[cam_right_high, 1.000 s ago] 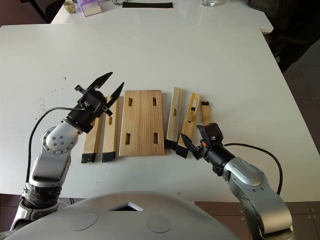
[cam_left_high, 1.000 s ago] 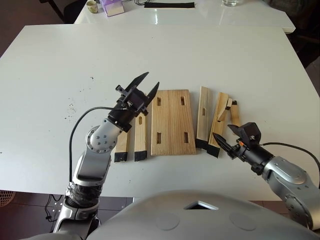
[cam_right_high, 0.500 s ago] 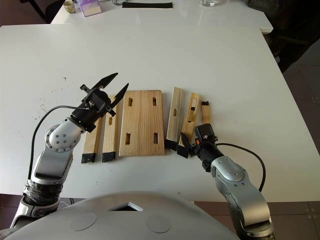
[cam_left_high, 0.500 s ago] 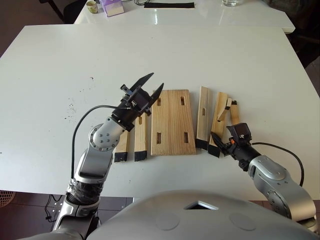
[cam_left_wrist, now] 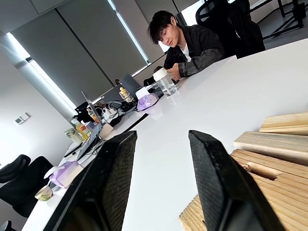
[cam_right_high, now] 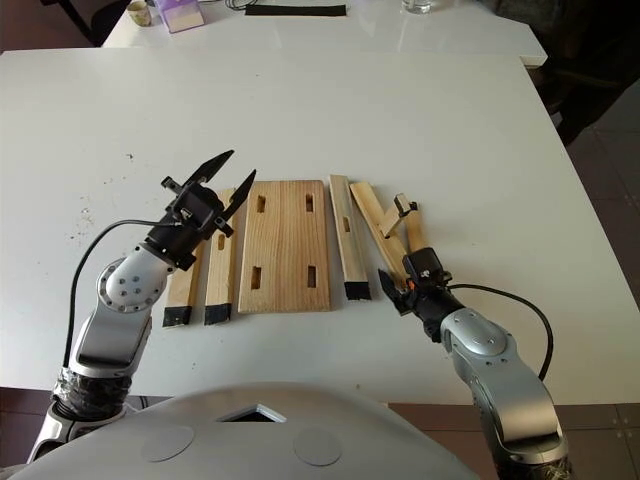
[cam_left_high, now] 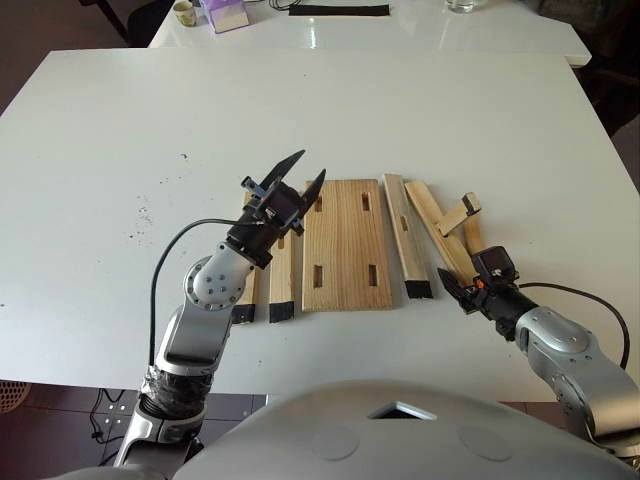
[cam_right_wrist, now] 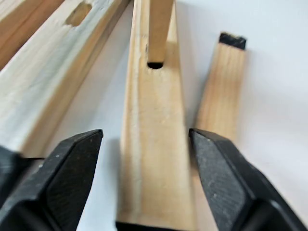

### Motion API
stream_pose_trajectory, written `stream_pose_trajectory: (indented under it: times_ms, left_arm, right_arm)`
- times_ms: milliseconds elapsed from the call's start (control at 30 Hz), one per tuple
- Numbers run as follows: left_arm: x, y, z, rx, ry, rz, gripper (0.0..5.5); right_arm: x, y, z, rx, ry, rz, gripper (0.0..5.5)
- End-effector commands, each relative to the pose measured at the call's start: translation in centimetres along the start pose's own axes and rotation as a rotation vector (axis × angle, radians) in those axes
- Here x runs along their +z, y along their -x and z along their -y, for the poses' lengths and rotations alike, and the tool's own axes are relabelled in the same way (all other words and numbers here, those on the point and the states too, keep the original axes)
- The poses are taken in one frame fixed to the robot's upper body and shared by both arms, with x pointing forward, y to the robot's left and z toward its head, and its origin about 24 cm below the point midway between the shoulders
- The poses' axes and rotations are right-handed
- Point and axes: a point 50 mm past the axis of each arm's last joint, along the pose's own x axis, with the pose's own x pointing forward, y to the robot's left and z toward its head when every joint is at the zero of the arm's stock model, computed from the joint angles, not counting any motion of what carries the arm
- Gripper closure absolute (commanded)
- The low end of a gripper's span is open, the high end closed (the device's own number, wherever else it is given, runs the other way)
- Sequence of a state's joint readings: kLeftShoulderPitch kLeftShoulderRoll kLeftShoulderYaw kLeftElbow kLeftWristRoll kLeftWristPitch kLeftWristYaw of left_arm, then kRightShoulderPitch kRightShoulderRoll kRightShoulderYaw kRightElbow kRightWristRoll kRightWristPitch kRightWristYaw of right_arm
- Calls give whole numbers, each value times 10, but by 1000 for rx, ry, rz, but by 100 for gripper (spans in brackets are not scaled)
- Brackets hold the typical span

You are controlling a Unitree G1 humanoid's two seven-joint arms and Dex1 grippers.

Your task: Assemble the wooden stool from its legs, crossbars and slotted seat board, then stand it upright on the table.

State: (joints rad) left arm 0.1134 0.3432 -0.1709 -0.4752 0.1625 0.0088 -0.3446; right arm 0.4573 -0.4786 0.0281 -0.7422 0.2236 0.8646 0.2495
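The slotted seat board (cam_left_high: 345, 245) lies flat on the white table (cam_left_high: 150, 120). Left of it lie two legs (cam_left_high: 283, 272) side by side, black-tipped at their near ends. My left gripper (cam_left_high: 311, 163) hangs open above their far ends, beside the board's far left corner. Two more legs lie slanted right of the board: one (cam_left_high: 405, 238) alone, the other (cam_right_wrist: 154, 144) with a crossbar (cam_right_wrist: 159, 29) stuck in its slot. A short piece (cam_right_wrist: 224, 91) lies beside it. My right gripper (cam_left_high: 462, 295) is open, with a finger on each side of that leg's near end.
A second white table stands behind with a cup (cam_left_high: 184, 12), a purple box (cam_left_high: 224, 14), a black strip (cam_left_high: 338, 10) and a glass (cam_left_high: 460, 5). The near table edge runs just below the legs' black tips. Bare tabletop stretches to the left and far side.
The two legs right of the board have swung, near ends to the right, and the crossbar now points out to the right. My right gripper followed to the right. The left gripper barely moved.
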Motion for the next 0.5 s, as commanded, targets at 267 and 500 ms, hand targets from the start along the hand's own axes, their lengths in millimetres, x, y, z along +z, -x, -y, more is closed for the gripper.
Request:
stream_pose_trajectory:
  times_ms: [267,500]
  left_arm:
    - [1,-1,3,0,-5,-5,350]
    - [0,-2,1,-5,-7,-5,350]
  right_arm:
    - [-14,-5,-1,6,-55,-31,288]
    - [-22,-9,4,-54,-26,-26,340]
